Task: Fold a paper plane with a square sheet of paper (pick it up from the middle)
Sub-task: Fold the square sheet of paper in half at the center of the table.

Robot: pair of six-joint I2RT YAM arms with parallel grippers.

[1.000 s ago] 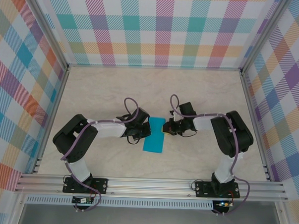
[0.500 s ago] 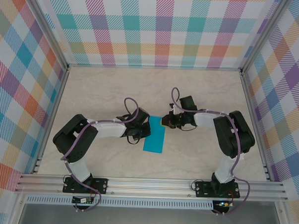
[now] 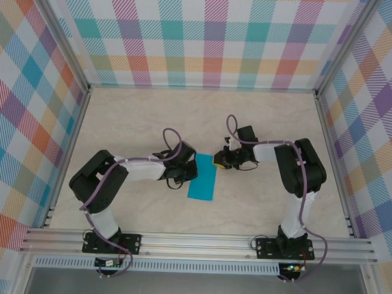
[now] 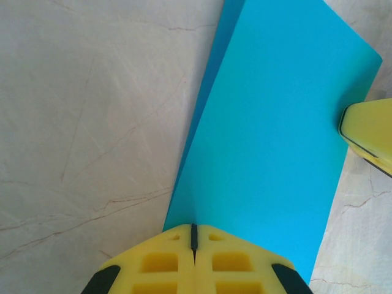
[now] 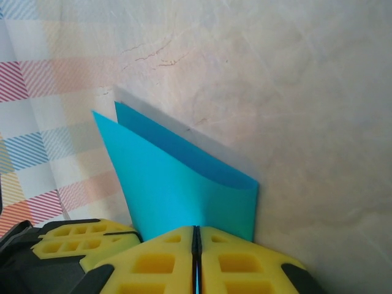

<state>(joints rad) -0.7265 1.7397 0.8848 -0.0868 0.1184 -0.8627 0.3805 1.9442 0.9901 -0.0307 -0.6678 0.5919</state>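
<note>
Right wrist view shows what the top view cannot: the right pincer point(image 5: 196, 260), tips slightly apart, has the paper point(image 5: 184, 184) straight ahead of it, and one layer curls up off the bench point(image 5: 294, 92). Left wrist view has the left pincer point(image 4: 193, 248) closed at the paper's near end, with the strip lying folded ahead and the right pincer's yellow finger at its far right edge. Checked walls point(image 3: 207, 37) stand around.
</note>
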